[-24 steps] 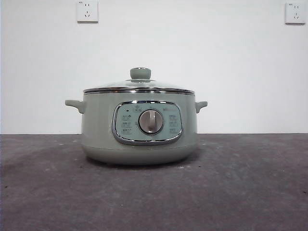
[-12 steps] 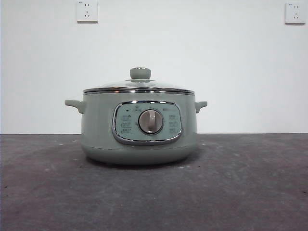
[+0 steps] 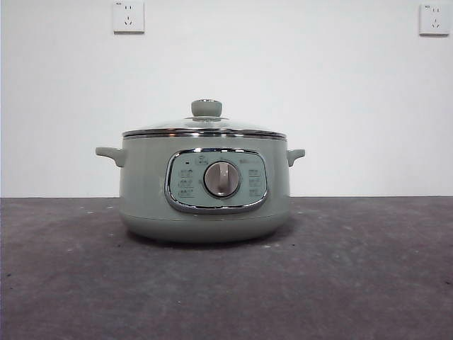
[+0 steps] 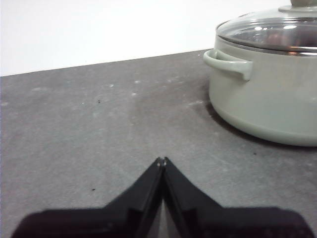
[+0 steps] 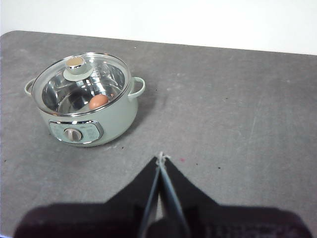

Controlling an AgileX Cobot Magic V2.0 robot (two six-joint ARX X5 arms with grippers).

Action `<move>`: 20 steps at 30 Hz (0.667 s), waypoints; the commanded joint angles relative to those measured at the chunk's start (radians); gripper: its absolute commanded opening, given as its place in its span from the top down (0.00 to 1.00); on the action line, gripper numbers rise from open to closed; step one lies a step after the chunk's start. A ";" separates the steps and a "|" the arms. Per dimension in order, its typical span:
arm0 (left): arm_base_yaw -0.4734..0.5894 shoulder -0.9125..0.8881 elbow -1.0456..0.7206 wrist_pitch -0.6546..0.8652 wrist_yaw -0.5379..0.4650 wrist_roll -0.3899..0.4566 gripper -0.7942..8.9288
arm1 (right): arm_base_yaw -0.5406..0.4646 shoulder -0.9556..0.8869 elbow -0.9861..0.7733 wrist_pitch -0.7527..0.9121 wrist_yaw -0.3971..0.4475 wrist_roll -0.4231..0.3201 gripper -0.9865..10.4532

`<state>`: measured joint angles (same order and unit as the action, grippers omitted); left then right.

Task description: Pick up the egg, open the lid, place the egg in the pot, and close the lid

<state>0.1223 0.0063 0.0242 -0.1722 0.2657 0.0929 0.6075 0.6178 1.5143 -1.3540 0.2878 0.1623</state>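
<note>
The sage-green pot [image 3: 205, 188] stands in the middle of the table, its glass lid [image 3: 205, 127] seated on the rim with the green knob on top. Through the glass in the right wrist view, the brown-orange egg [image 5: 98, 101] lies inside the pot [image 5: 84, 119] under the lid [image 5: 79, 82]. My left gripper [image 4: 162, 161] is shut and empty, low over the table beside the pot's side handle [image 4: 229, 64]. My right gripper [image 5: 161, 157] is shut and empty, high above the table and well away from the pot. Neither arm shows in the front view.
The dark grey tabletop [image 3: 354, 269] spreads around the pot. A white wall with two power sockets [image 3: 128, 15] stands behind. The table's far edge meets the wall in the right wrist view.
</note>
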 commanded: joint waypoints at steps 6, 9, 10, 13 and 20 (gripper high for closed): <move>0.004 0.006 -0.011 0.005 0.003 -0.010 0.92 | 0.001 0.001 -0.007 -0.026 0.001 0.010 0.91; 0.004 0.010 -0.011 0.005 0.003 -0.010 0.92 | 0.001 0.001 -0.007 -0.026 0.001 0.010 0.91; 0.004 0.012 -0.011 0.005 0.003 -0.010 0.92 | 0.001 0.001 -0.007 -0.026 0.001 0.010 0.91; 0.004 0.016 -0.011 0.005 0.003 -0.010 0.92 | 0.001 0.001 -0.007 -0.026 0.001 0.010 0.91; 0.004 0.016 -0.011 0.005 0.002 -0.010 0.92 | 0.001 0.001 -0.007 -0.026 0.001 0.010 0.91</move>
<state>0.1223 0.0242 0.0242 -0.1726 0.2668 0.0921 0.6075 0.6182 1.5143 -1.3540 0.2878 0.1623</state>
